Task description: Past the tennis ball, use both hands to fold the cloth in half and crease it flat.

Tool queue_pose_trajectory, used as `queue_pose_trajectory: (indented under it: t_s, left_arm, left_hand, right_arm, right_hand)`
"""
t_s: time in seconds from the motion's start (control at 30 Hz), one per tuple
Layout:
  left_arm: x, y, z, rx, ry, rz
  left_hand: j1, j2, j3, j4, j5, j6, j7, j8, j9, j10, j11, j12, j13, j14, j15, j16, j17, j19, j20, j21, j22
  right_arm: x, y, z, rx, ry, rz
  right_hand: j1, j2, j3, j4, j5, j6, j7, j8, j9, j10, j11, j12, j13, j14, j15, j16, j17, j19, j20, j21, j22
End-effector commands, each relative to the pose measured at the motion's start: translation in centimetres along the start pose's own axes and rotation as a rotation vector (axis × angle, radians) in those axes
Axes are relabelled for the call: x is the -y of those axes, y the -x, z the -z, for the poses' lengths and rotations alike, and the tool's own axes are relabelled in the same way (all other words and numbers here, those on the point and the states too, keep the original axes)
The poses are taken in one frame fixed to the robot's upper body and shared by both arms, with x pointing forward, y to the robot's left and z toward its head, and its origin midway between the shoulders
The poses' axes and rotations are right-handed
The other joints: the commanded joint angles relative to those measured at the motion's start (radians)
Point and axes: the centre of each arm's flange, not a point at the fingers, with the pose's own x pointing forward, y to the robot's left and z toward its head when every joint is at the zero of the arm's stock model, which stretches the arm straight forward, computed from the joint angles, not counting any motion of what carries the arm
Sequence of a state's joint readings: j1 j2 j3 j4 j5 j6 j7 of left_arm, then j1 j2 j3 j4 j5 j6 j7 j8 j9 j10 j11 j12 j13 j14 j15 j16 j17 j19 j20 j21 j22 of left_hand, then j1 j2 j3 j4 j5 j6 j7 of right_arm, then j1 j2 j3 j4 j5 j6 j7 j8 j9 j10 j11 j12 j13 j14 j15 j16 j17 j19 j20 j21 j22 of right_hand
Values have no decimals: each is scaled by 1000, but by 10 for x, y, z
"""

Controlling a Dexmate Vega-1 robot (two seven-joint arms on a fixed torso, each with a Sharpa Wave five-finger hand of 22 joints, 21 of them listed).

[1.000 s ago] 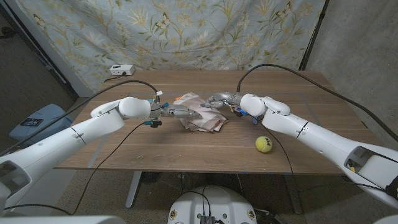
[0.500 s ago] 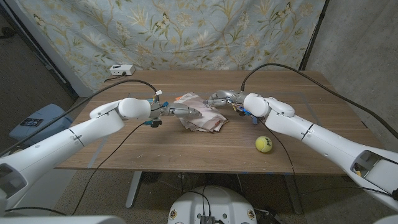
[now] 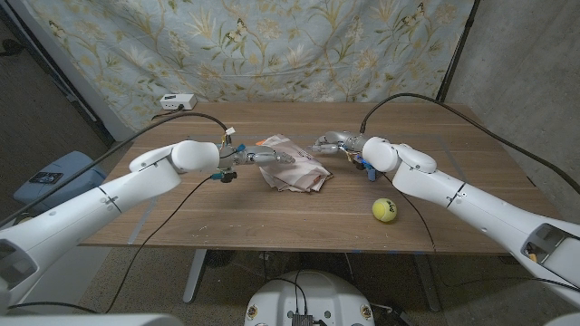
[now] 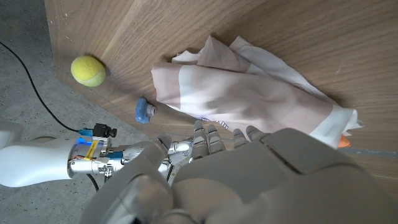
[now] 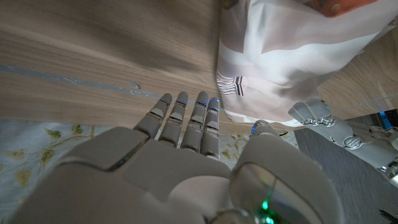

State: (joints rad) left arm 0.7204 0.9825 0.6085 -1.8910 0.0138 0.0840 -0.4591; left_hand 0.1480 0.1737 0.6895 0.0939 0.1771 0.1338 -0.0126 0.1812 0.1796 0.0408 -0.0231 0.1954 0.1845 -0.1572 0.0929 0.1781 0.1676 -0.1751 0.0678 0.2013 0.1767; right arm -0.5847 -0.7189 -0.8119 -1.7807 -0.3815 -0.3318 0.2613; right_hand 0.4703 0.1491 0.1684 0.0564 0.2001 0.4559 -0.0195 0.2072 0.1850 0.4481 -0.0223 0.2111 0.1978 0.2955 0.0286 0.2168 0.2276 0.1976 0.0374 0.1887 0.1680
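Observation:
A crumpled pale pink and white cloth (image 3: 294, 168) lies mid-table, far from flat. My left hand (image 3: 263, 158) reaches in from the left with fingers stretched out at the cloth's left edge, gripping nothing that I can see. My right hand (image 3: 333, 142) hovers at the cloth's far right corner, fingers straight and apart. In the left wrist view the cloth (image 4: 249, 99) lies just beyond my left hand's fingertips (image 4: 214, 134). In the right wrist view my right hand's fingers (image 5: 186, 118) stop short of the cloth's striped edge (image 5: 273, 68). The tennis ball (image 3: 384, 210) sits at the front right.
A small blue object (image 3: 372, 173) lies on the table between the cloth and the ball, beside my right forearm. A white box (image 3: 177, 102) stands at the far left edge. Black cables trail over the table from both arms. A floral curtain hangs behind.
My right hand has drawn a little to the right, off the cloth's corner. My left hand has edged slightly up and toward the cloth. The cloth keeps its shape.

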Motion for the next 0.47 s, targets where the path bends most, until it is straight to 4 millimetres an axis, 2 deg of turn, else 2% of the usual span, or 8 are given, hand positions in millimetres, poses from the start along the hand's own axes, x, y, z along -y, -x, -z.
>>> queue_pose_trajectory:
  t_s: [0.03, 0.27, 0.47]
  left_arm:
    - [-4, 10, -3, -3, 30, -52]
    - [-2, 16, -2, -7, 34, -69]
    - [1, 16, -3, -3, 26, -73]
  left_hand:
    - [8, -3, -4, 2, 4, -2, 1, 5, 4, -1, -4, 5, 3, -2, 4, 3, 1, -133, 6, -3, 1]
    - [9, -3, -5, 3, 4, -2, 2, 5, 4, -1, -1, 5, 3, -2, 6, 3, 1, -131, 5, -3, 1]
    - [9, -3, -5, 2, 3, -2, 1, 5, 4, 0, -1, 6, 3, -1, 4, 3, 1, -131, 6, -3, 1]
  right_arm:
    - [-3, 16, 28, -86, -60, 23]
    - [-6, 38, 42, -138, -123, 72]
    - [-4, 52, 43, -157, -169, 120]
  right_hand:
    - [2, 10, 8, -2, 2, 4, 0, 5, 4, 8, 3, 1, 3, 7, -5, 3, 1, 5, -4, 3, 2]
    - [6, 13, 14, -6, 2, 2, 0, 4, 4, 8, 3, -1, 4, 9, -13, 3, -1, 6, -7, 3, 2]
    - [9, 14, 18, -9, 2, 5, 0, 4, 4, 9, 2, -1, 4, 10, -12, 3, -2, 6, -8, 2, 2]
